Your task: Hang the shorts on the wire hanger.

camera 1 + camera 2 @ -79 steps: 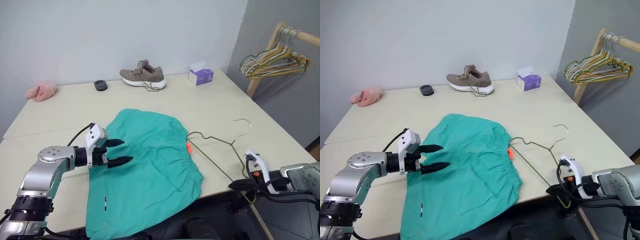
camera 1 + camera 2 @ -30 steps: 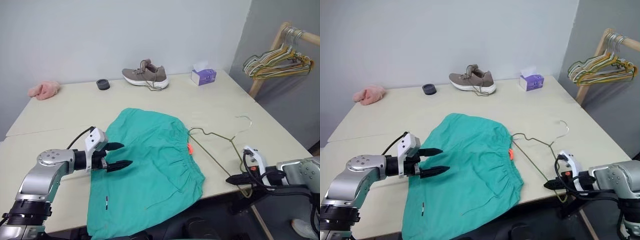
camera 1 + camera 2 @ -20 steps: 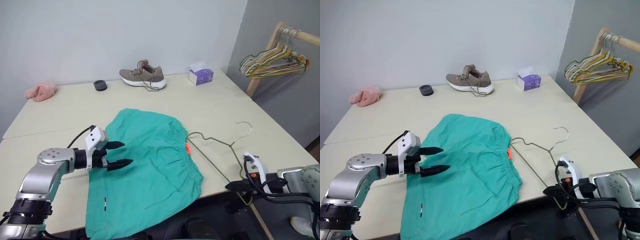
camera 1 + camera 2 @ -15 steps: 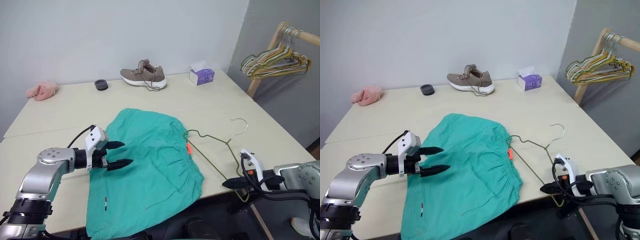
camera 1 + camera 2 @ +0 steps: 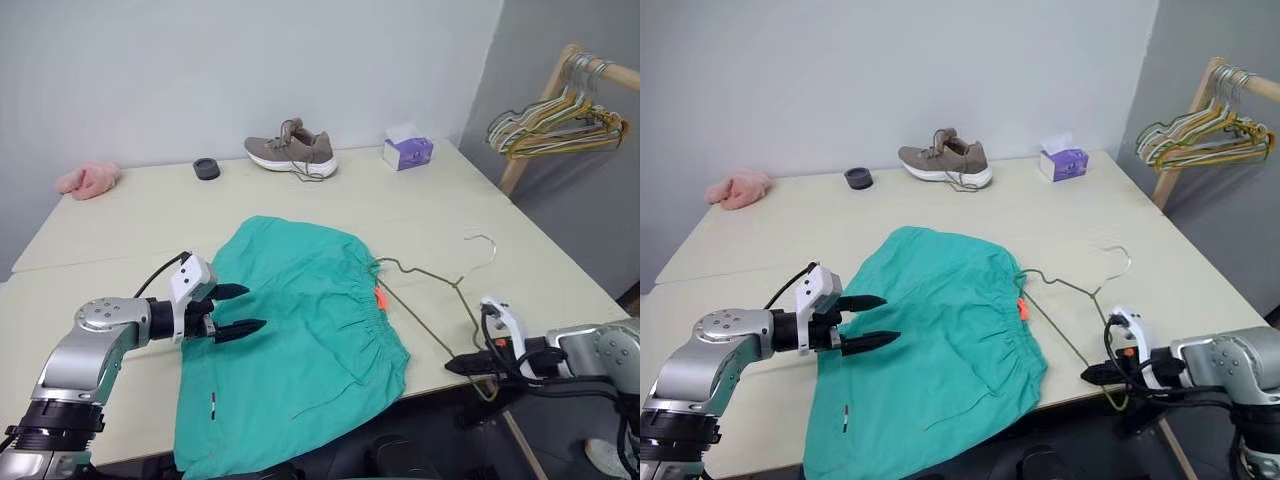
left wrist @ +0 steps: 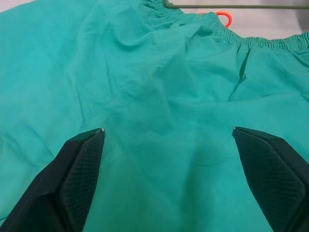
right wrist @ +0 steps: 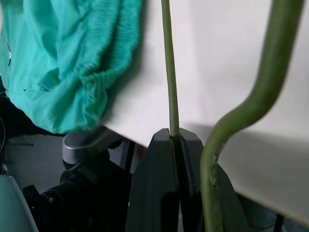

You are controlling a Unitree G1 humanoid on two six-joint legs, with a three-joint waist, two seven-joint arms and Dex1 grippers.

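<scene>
Right gripper (image 5: 1092,375) reached slanting down at the table (image 5: 940,205) front edge, fingers pinched tight on the wire hanger (image 5: 1072,300) at its near corner. Left gripper (image 5: 240,309) pointed level over the shorts (image 5: 300,330), fingers spread wide, well above the fabric. Lay flat on the table: teal-green shorts, gathered waistband toward the hanger, orange tag (image 5: 379,297) beside the olive wire; curled hook toward the table's far side.

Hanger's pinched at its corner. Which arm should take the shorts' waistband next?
Left, probably. The left gripper hovers open above the shorts, facing the waistband. The right gripper is shut on the wire hanger at the table edge.
</scene>
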